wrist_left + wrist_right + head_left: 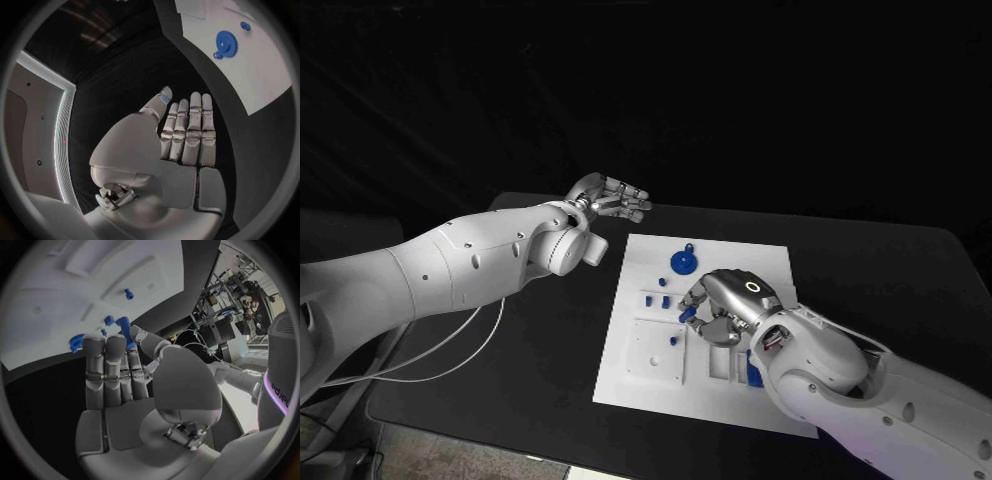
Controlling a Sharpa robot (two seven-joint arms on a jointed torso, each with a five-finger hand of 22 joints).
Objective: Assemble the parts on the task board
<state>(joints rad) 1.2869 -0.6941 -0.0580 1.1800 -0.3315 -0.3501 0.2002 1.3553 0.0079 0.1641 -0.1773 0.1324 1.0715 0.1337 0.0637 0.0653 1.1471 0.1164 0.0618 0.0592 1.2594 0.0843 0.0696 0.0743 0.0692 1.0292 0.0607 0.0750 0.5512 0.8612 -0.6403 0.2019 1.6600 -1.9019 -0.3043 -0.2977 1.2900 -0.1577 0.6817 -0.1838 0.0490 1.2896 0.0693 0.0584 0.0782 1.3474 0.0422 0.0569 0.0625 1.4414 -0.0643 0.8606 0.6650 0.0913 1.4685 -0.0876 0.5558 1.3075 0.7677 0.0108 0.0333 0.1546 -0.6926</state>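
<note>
Nearest in the head view, the right robot hand [733, 303] hangs over the middle of the white board [635, 372], fingers curled down among small blue parts; a blue peg [689, 314] shows at its fingertips. Beyond that robot hand, toward the board's far edge, lies a blue gear [685, 262]. The left robot hand [607, 200] hovers over the black table [516, 340], off the board's far left corner, well apart from the parts.

From the left wrist, the left robot hand [181, 135] is flat and empty, fingers straight and side by side; the gear [227, 43] lies on the board [262, 80] beyond its fingertips.

From the right wrist, the right robot hand [119, 370] pinches the upright peg [124, 330] between thumb and finger, above the board [56, 310]; other blue parts [77, 342] lie just beside its fingertips.
</note>
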